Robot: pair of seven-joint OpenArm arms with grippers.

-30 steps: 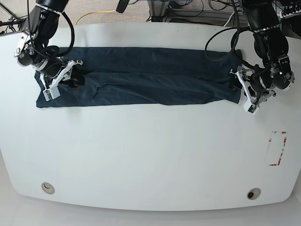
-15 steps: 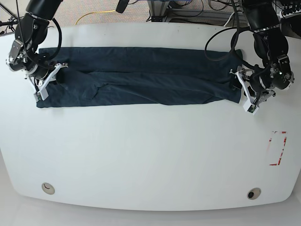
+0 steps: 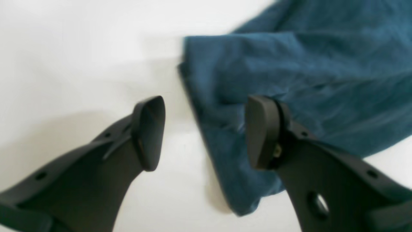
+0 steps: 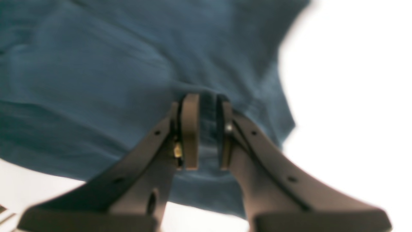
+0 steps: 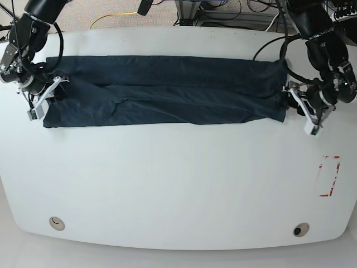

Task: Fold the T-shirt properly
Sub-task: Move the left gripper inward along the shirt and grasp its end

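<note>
Soft, light navy-blue cotton T-shirt [image 5: 167, 89] lies as a long strip along the white bench's [image 5: 178, 184] far edge. Right hand [image 4: 204, 132] pinches one end hem; left hand [image 3: 206, 132] is spread over the other. Floppy stuff, so I'd grab both end corners.

White table [image 5: 178, 184], cables [image 5: 223, 14] on carpeted floor [image 5: 100, 11] behind

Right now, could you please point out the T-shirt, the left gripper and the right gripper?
T-shirt [image 5: 167, 89], base view, middle of the cloth.
Left gripper [image 3: 206, 132], left wrist view, between its tips.
Right gripper [image 4: 206, 130], right wrist view, between its tips.
</note>
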